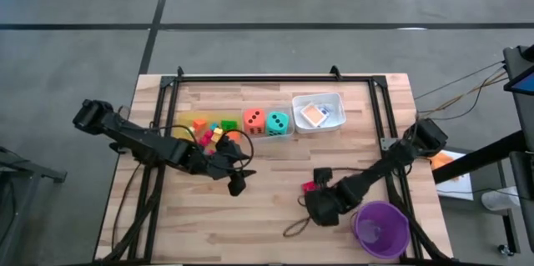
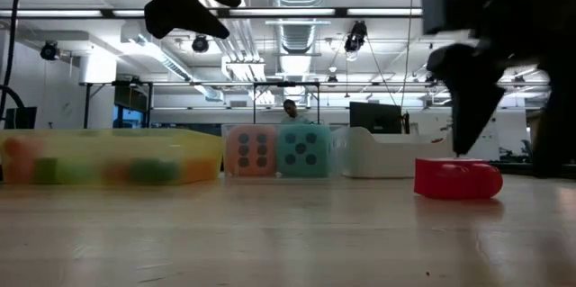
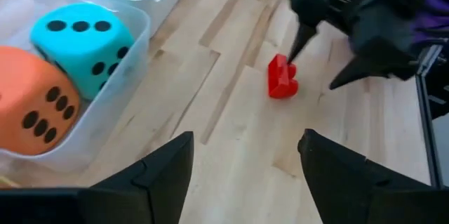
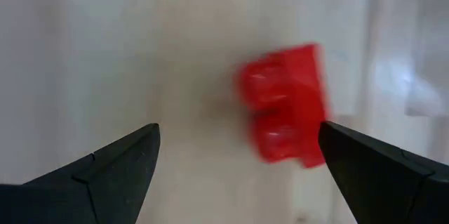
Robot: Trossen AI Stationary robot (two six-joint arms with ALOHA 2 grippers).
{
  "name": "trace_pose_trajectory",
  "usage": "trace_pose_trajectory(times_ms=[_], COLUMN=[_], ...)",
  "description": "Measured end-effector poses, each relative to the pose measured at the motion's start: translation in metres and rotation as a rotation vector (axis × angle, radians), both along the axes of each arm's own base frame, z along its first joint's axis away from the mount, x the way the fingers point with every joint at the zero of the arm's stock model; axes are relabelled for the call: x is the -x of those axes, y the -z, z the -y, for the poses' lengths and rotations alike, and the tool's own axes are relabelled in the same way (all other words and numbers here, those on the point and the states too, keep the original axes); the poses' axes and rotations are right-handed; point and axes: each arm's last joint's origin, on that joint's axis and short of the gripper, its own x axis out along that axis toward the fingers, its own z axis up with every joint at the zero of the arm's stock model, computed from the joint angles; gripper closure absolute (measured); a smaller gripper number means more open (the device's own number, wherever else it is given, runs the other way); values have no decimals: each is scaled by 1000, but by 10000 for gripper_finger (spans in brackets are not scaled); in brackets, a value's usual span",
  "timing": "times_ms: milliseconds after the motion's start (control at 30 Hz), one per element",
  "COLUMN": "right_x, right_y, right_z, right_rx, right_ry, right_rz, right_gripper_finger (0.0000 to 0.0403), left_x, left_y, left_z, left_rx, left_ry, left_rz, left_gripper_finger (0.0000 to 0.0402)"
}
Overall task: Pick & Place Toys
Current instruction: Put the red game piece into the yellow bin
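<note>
A red block (image 4: 284, 104) lies alone on the bare wood (image 1: 309, 187), right of the table's middle. My right gripper (image 4: 238, 161) stands open just above it, pointing steeply down. The block sits nearer one finger (image 2: 468, 98) than the other, and neither finger touches it. My left gripper (image 3: 245, 161) hangs open and empty over the table's middle (image 1: 236, 184), above the wood. An orange die (image 3: 31, 112) and a teal die (image 3: 83, 36) sit in a clear tray (image 1: 267, 122). Several small blocks lie in the yellow tray (image 1: 209, 127).
A white tray (image 1: 318, 112) holding cards stands at the far side, right of the dice. A purple cup (image 1: 381, 228) stands at the near right, close to my right arm. A loop of my right arm's own cable (image 1: 296, 226) hangs near the cup. Bare wood stretches along the near edge.
</note>
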Motion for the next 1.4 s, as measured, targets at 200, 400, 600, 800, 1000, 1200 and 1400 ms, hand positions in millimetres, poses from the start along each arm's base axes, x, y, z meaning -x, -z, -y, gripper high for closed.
trace_pose_trajectory(times_ms=[200, 400, 600, 800, 1000, 1200, 1400], right_x=[-6, -11, -16, -19, -17, -18, -19], right_y=[6, 1, 12, 23, 25, 26, 27], right_z=[21, 21, 35, 41, 42, 44, 45], right_rx=[35, 31, -37, -57, -61, -35, 11], right_ry=[36, -45, -30, -41, -48, -64, -39], right_rz=[-15, -6, -24, -31, -41, -30, -10], right_gripper_finger=[19, 19, 19, 23, 116, 249, 249], left_x=[6, 6, 6, 6, 6, 6, 6], left_y=[-1, 2, 2, 1, 1, 1, 1], left_z=[-2, -4, -3, -3, -3, -3, -3], left_rx=[1, -7, -6, -6, -6, -6, -6], left_ry=[-7, -9, -9, -9, -9, -9, -9], left_rz=[11, -1, 1, 3, 3, 3, 3], left_gripper_finger=[148, 148, 148, 148, 148, 148, 148])
